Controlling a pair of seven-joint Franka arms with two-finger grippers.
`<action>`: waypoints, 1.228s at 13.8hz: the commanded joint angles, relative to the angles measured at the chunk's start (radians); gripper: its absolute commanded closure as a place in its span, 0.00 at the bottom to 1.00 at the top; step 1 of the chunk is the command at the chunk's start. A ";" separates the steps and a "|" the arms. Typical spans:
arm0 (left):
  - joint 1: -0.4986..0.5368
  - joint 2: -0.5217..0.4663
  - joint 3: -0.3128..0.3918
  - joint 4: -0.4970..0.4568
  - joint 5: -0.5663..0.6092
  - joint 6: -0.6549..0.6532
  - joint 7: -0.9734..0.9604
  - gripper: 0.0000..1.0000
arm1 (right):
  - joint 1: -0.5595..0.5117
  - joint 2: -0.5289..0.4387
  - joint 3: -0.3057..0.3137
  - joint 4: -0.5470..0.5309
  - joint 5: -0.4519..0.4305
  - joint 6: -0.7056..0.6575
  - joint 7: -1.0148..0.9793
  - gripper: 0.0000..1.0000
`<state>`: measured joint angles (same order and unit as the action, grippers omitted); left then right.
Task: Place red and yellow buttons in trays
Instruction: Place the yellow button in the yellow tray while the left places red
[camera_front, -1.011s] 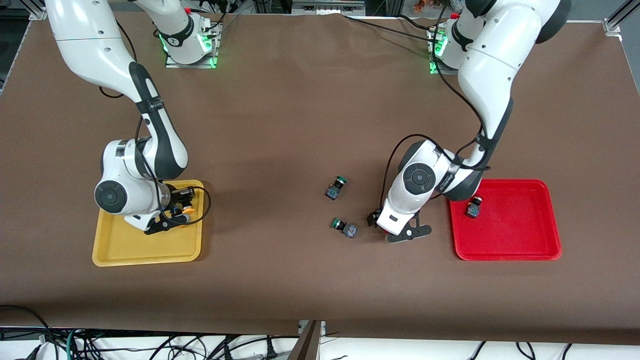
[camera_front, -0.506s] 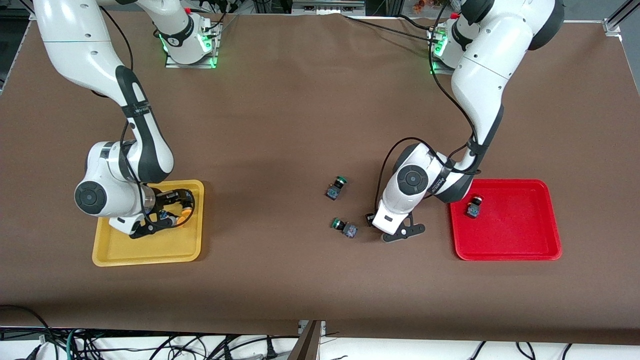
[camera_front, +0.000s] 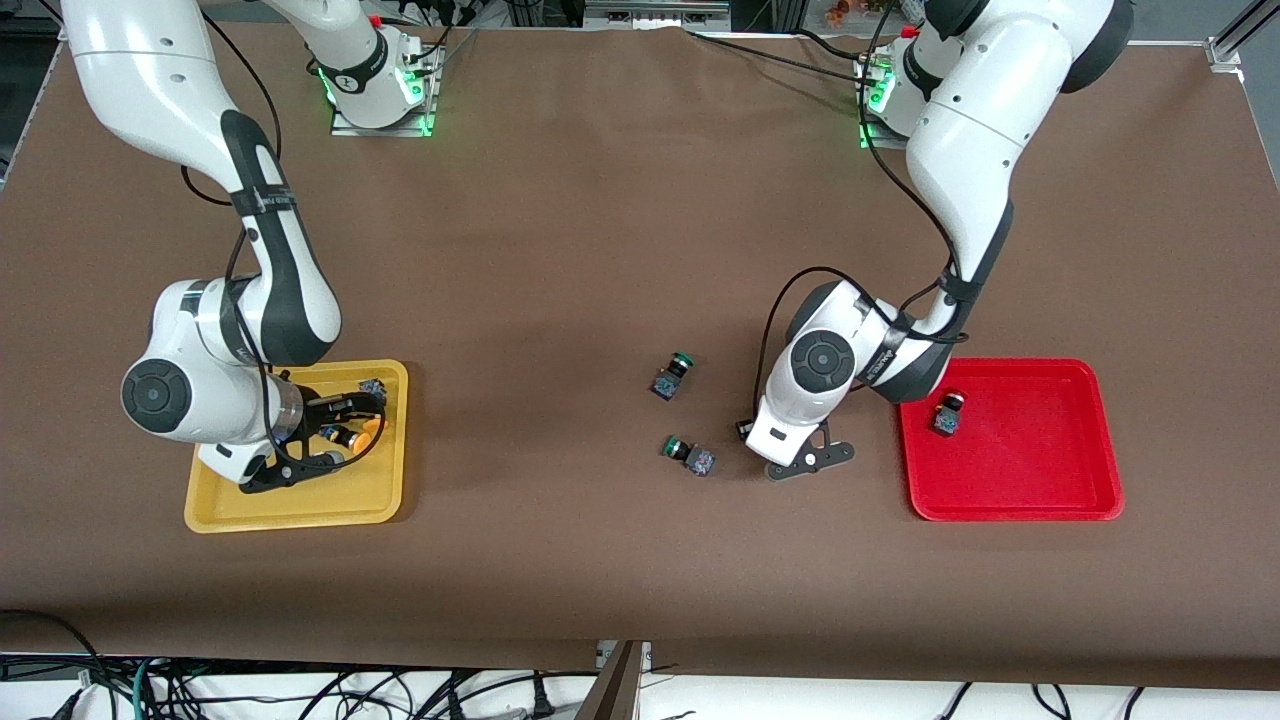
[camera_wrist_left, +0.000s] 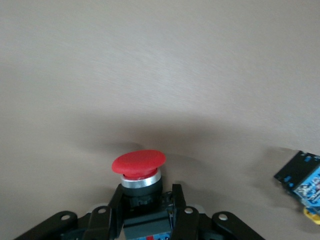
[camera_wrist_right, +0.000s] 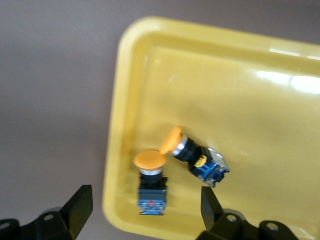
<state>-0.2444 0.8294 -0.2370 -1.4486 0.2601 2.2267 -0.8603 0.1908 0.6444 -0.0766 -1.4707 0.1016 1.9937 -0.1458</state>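
My left gripper (camera_front: 792, 456) is shut on a red-capped button (camera_wrist_left: 138, 165), low over the brown table between the green switches and the red tray (camera_front: 1040, 475). In the left wrist view its fingers (camera_wrist_left: 178, 200) clamp the button's dark body. A second red button (camera_front: 947, 412) lies in the red tray. My right gripper (camera_front: 325, 440) is open over the yellow tray (camera_front: 300, 500). Two yellow-orange buttons (camera_wrist_right: 150, 180) (camera_wrist_right: 196, 156) lie in that tray with their caps touching, and the right gripper (camera_wrist_right: 145, 206) is open above them. Parts of both show in the front view (camera_front: 352, 437).
Two green-capped switches (camera_front: 673, 375) (camera_front: 690, 454) lie on the table near its middle, beside my left gripper. The blue body of one (camera_wrist_left: 302, 176) shows at the edge of the left wrist view. Both arm bases stand along the table's edge farthest from the front camera.
My right gripper has opened and pulled back toward the right arm's end of the yellow tray, leaving a yellow button there. My left gripper has shifted slightly toward the green switches.
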 joint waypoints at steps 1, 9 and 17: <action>0.048 -0.129 0.008 -0.010 0.028 -0.170 0.113 0.88 | 0.041 -0.081 0.000 0.017 0.007 -0.071 0.106 0.01; 0.367 -0.239 0.002 -0.021 0.021 -0.432 0.959 0.87 | 0.053 -0.408 -0.009 0.010 -0.029 -0.347 0.213 0.01; 0.543 -0.128 0.004 -0.137 0.024 -0.103 1.439 0.82 | 0.049 -0.450 -0.009 0.024 -0.076 -0.377 0.199 0.01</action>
<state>0.2931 0.7101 -0.2196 -1.5209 0.2625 2.0336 0.5535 0.2445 0.2030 -0.0884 -1.4381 0.0401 1.6169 0.0477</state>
